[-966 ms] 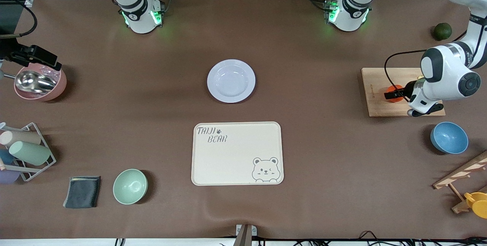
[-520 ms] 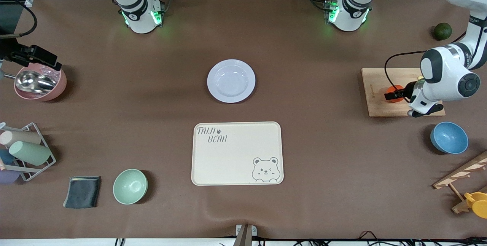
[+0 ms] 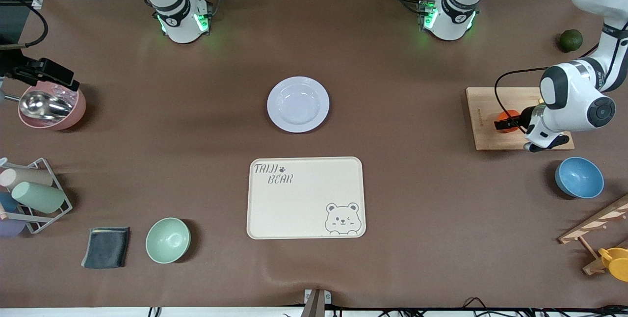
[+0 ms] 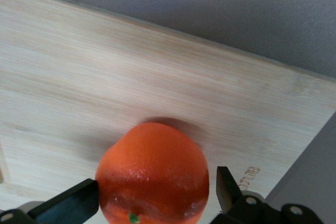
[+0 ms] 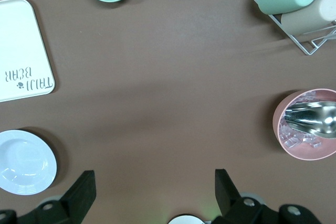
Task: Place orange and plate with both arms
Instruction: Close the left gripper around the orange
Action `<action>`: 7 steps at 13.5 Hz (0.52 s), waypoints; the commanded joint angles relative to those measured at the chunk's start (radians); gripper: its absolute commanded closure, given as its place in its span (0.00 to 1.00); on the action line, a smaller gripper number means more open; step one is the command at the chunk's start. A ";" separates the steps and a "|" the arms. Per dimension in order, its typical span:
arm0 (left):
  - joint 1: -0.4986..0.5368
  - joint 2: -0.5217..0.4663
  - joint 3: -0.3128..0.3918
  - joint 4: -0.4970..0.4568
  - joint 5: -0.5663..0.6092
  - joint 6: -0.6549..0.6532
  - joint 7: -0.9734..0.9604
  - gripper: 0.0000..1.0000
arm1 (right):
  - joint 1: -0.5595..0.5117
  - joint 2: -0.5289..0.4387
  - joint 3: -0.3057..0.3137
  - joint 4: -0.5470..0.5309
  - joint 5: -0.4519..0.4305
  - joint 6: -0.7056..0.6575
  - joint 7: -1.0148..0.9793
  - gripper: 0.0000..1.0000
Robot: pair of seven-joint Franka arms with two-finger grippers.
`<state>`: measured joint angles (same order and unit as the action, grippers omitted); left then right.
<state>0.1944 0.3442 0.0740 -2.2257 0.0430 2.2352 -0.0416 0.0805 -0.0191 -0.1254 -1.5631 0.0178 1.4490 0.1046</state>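
The orange (image 3: pixel 509 115) is over the wooden cutting board (image 3: pixel 485 106) at the left arm's end of the table. My left gripper (image 3: pixel 505 121) is open around it; in the left wrist view the orange (image 4: pixel 152 166) sits between the two black fingers (image 4: pixel 71 205), with the board (image 4: pixel 105 66) under it. The pale lavender-white plate (image 3: pixel 298 104) lies bare at mid-table, farther from the front camera than the cream bear tray (image 3: pixel 274 204). My right gripper (image 5: pixel 152 192) is open and empty, high over the table near its base, and waits. The plate also shows in its view (image 5: pixel 23 163).
A blue bowl (image 3: pixel 579 177) stands nearer the camera than the board, a dark green fruit (image 3: pixel 571 40) farther. At the right arm's end are a pink bowl with a metal scoop (image 3: pixel 51 106), a cup rack (image 3: pixel 34 194), a grey cloth (image 3: pixel 105 247) and a green bowl (image 3: pixel 168 240).
The left arm has shifted slightly toward mid-table with its gripper still open. The right arm and the plate have not moved.
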 commanded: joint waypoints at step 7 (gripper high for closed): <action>0.019 0.052 -0.005 0.018 0.001 0.037 0.008 0.84 | 0.002 -0.001 -0.002 0.003 0.005 -0.006 -0.003 0.00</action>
<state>0.2028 0.3586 0.0692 -2.2249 0.0426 2.2457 -0.0404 0.0805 -0.0191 -0.1254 -1.5631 0.0178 1.4490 0.1045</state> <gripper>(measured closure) 0.163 0.000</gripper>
